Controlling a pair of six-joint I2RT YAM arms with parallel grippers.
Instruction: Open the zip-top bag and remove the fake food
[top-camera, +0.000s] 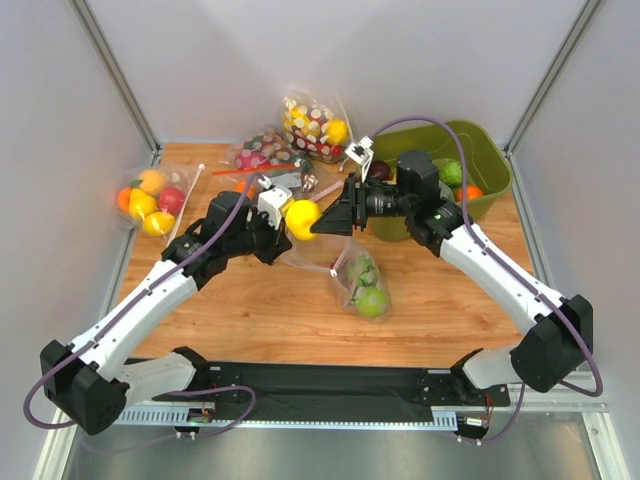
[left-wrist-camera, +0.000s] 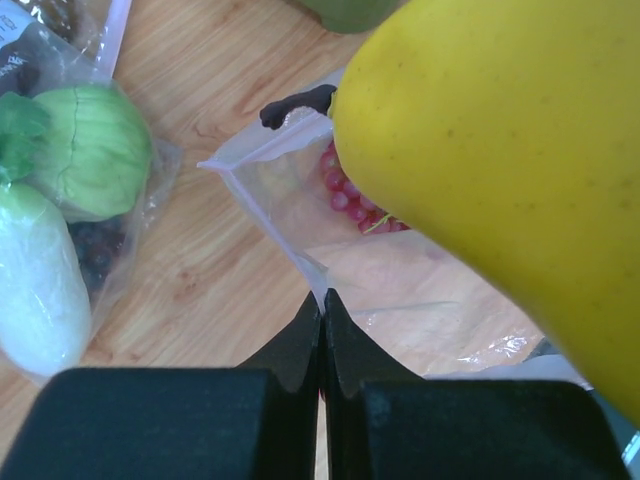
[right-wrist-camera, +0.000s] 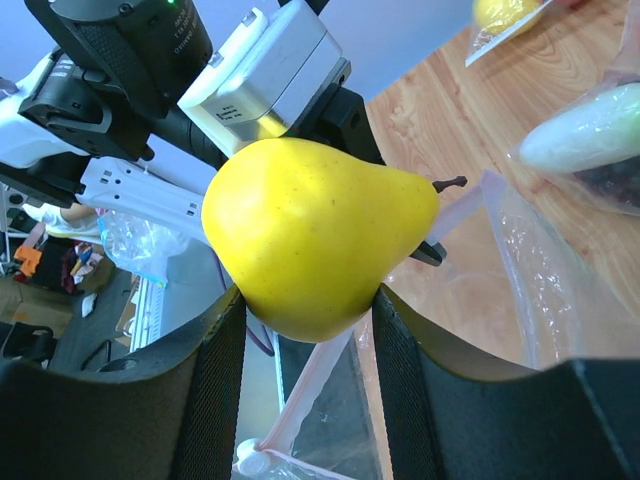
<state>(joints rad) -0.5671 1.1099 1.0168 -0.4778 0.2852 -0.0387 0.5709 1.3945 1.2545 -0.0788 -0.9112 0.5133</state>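
Grips the pear (right-wrist-camera: 310, 235) in the right claw (right-wrist-camera: 305, 300), fingers part-open and clamped on its sides, above the table (top-camera: 250, 310) middle. Pinches the bag (left-wrist-camera: 420, 280) rim in the left claw (left-wrist-camera: 322, 300), fingers pressed together, just beside the pear. Holds green fruit (top-camera: 370, 300) in the bag's low end, mid-table.

Bright yellow pear (right-wrist-camera: 320, 235), faint brown freckles on the skin, dark stem (right-wrist-camera: 450, 183). The zip-top bag (top-camera: 352, 262) is clear with a pale strip, and 2 green fruits (top-camera: 371, 301) show through. Red berries (left-wrist-camera: 345, 190), a glossy cluster. Table (top-camera: 250, 310): warm honey wood grain. Polka-dotted bag (top-camera: 312, 125), white dots over yellow and red. Bin (top-camera: 490, 165), olive green. Left arm (top-camera: 150, 295) and right arm (top-camera: 500, 275), white shells with black joints, plus a purple cable (top-camera: 420, 117). Radish (left-wrist-camera: 35, 270) white, cabbage (left-wrist-camera: 95, 150) pale green.
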